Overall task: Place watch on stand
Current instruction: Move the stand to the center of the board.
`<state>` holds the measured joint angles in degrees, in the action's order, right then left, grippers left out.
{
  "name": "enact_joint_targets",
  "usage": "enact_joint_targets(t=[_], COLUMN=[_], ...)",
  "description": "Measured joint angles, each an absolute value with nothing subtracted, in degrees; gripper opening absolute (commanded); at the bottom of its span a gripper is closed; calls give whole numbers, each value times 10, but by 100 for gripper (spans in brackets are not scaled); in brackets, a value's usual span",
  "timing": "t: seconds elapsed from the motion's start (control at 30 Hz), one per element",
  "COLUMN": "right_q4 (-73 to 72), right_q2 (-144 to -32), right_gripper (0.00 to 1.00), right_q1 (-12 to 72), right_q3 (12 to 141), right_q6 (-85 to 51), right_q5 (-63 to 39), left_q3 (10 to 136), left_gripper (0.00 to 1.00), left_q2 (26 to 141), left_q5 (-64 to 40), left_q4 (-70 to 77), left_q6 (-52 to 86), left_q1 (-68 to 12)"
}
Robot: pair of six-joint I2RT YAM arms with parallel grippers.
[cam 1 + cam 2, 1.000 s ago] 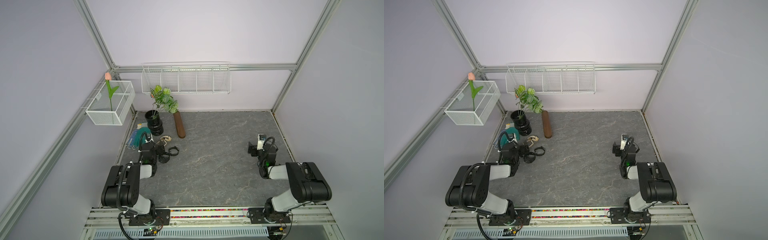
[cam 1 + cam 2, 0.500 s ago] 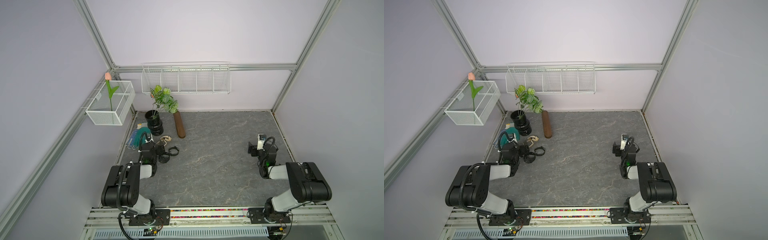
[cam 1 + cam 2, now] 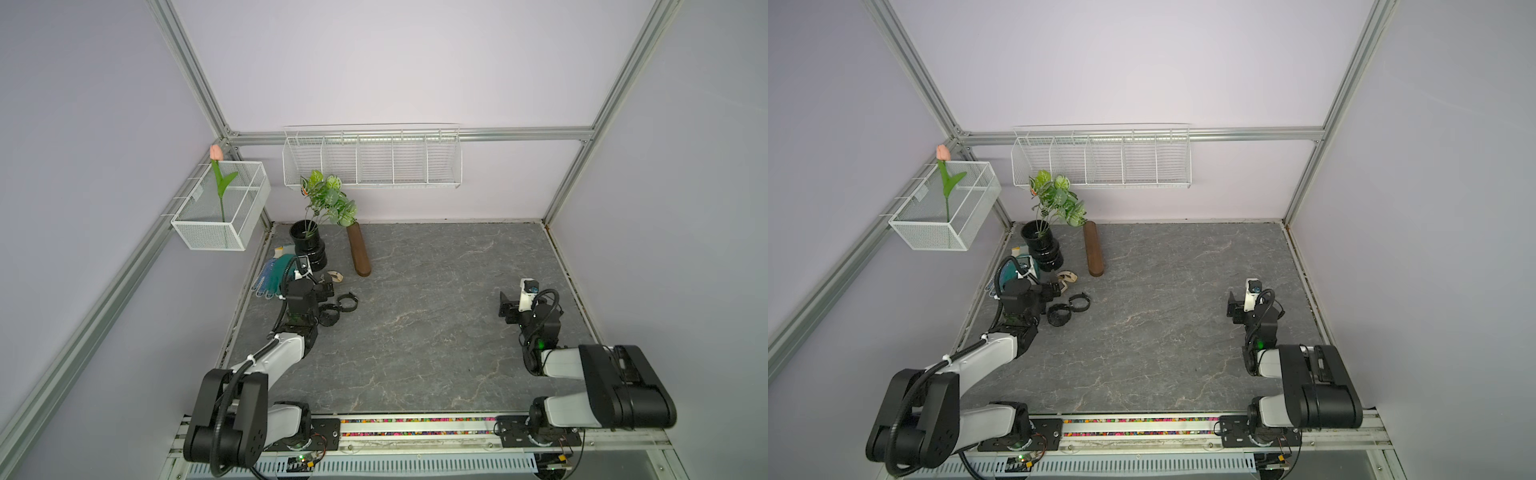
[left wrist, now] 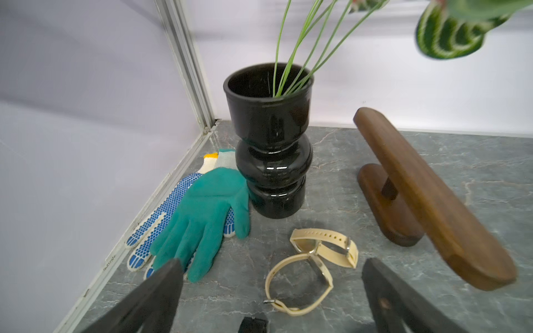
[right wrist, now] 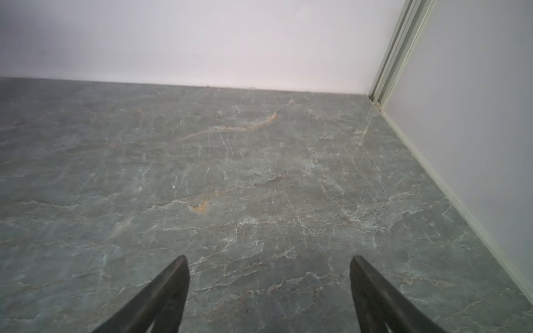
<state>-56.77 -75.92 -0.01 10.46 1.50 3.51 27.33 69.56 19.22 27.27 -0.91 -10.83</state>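
The brown wooden stand (image 3: 358,249) (image 3: 1093,249) (image 4: 432,196) lies bare at the back left, next to the black vase. Two cream watches lie on the floor just ahead of my left gripper (image 4: 272,263) (image 3: 326,289): the nearer cream watch (image 4: 300,284) sits in line with the gap between the jaws, the farther cream watch (image 4: 326,245) behind it. Two black watches (image 3: 347,301) (image 3: 1059,314) rest beside that gripper. Its jaws stand wide apart with nothing held. My right gripper (image 5: 268,259) (image 3: 515,305) hovers open over bare floor at the right.
A black ribbed vase (image 4: 271,155) with a green plant stands close to the stand. A teal glove (image 4: 202,219) lies on a blue-dotted glove (image 4: 155,222) by the left wall. White wire baskets (image 3: 372,160) hang on the back and left walls.
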Motion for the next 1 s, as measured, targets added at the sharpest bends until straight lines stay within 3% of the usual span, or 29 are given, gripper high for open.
enact_joint_targets(t=[0.2, 0.4, 0.5, 0.67, 0.87, 1.0], right_q4=[-394, -168, -44, 44, 116, 182], right_q2=[-545, -417, -397, -393, -439, -487], right_gripper=[88, 88, 88, 88, 88, 89], right_q1=[0, -1, -19, -72, -67, -48], right_q3=[161, 244, 276, 274, 291, 354], right_q6=[-15, -149, -252, -321, -322, -299], right_q5=[47, 159, 188, 83, -2, -20], left_q3=[272, 305, 328, 336, 430, 502], left_gripper=[99, 100, 100, 100, 100, 100], left_q2=[553, 480, 464, 455, 574, 643], left_q5=[257, 341, 371, 320, 240, 245], left_q4=[162, 20, -70, -95, -154, -202], left_q6=[74, 272, 377, 403, 384, 357], left_q1=[-118, -117, -117, -111, -133, -201])
